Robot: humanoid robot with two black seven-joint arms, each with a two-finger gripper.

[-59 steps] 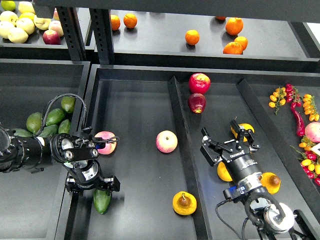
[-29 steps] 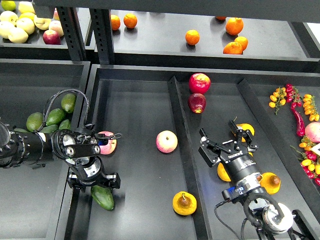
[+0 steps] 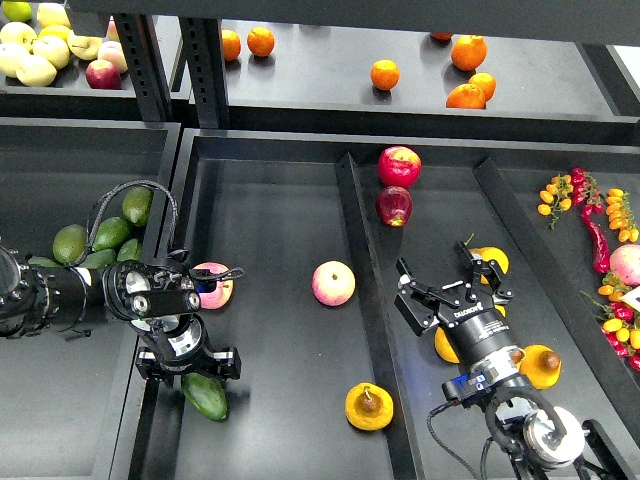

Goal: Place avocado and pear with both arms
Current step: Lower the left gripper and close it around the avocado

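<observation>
**Fruit in the black trays, both arms low**

Avocado (image 3: 206, 395) is lying at the near-left corner of the middle tray (image 3: 270, 200), tilted, right up against the tray's left wall. The left gripper (image 3: 188, 363) sits directly over its upper end, and the fingers look like they're still open over the top of the avocado, though the gripper body hides most of the view, so take that with a grain of salt. A pink apple (image 3: 211, 285) is just behind the left arm's wrist, partly covered by it.

The pear (image 3: 369, 406) sits on the tray surface near the front, close to the divider, dark stub end facing up. Nothing is touching it. Another pink-yellow apple (image 3: 333, 283) is further back in the same tray, well apart from the pear.

The right gripper (image 3: 449, 287) is in the next compartment over, fingers spread wide and holding nothing. It hovers among a few yellow-orange fruits (image 3: 540, 366), one peeking out just past its fingertips.

Two red apples (image 3: 398, 166) sit at the far end by the divider, and a pile of green avocados (image 3: 100, 235) sits in the left bin.
</observation>
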